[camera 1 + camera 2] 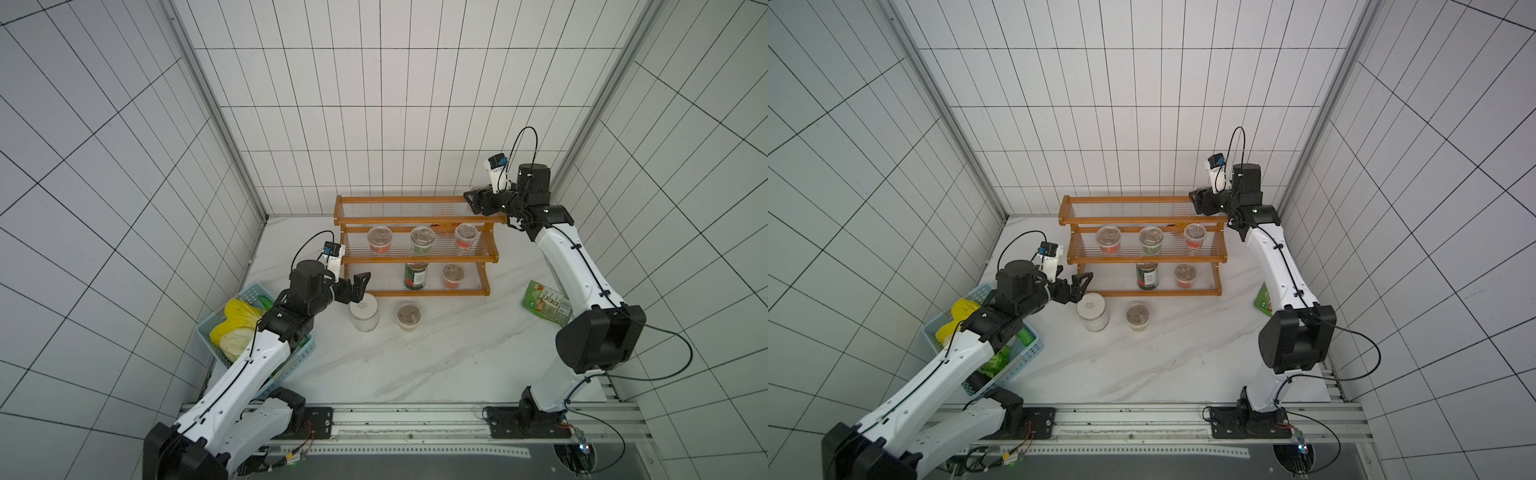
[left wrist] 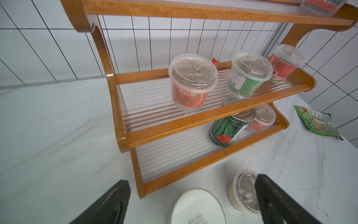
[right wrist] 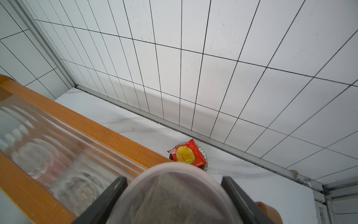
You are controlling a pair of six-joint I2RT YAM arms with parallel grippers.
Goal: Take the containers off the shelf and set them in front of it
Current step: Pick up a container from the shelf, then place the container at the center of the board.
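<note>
A clear lidded cup [image 3: 174, 195] fills the lower part of the right wrist view, its contents dark and grainy. It sits at the right end of the top tier of the shelf [image 1: 415, 218]. The right claw [image 1: 473, 200] reaches in from the side, and its black fingers [image 3: 114, 190] stand close on either side of the cup. Whether they press on it cannot be told.

The shelf, orange-brown wood with clear rod slats, stands on a white, grey-veined counter [image 1: 457, 357] close to the back wall. Its middle tier carries a red-banded cup [image 1: 379, 241], a green-banded cup [image 1: 422, 242] and a second red cup [image 1: 466, 237] in a row. The bottom tier holds a tin can [image 1: 416, 276] with a third red cup [image 1: 453, 276] beside it.

Just in front of the shelf stand a white-lidded jar [image 1: 364, 311] and a pale cup [image 1: 409, 316], near each other but apart. The left claw [image 1: 360, 287] hovers just above the jar, spread wide and holding nothing.

A light blue basket [image 1: 248, 294] of vegetables sits at the counter's left edge under the left arm. A green packet [image 1: 546, 301] lies flat at the right, and a red packet [image 3: 187, 154] lies behind the shelf. White tiled walls [image 1: 374, 124] with dark joints close the counter on three sides. A metal rail [image 1: 415, 415] along the near edge carries both arm bases.
</note>
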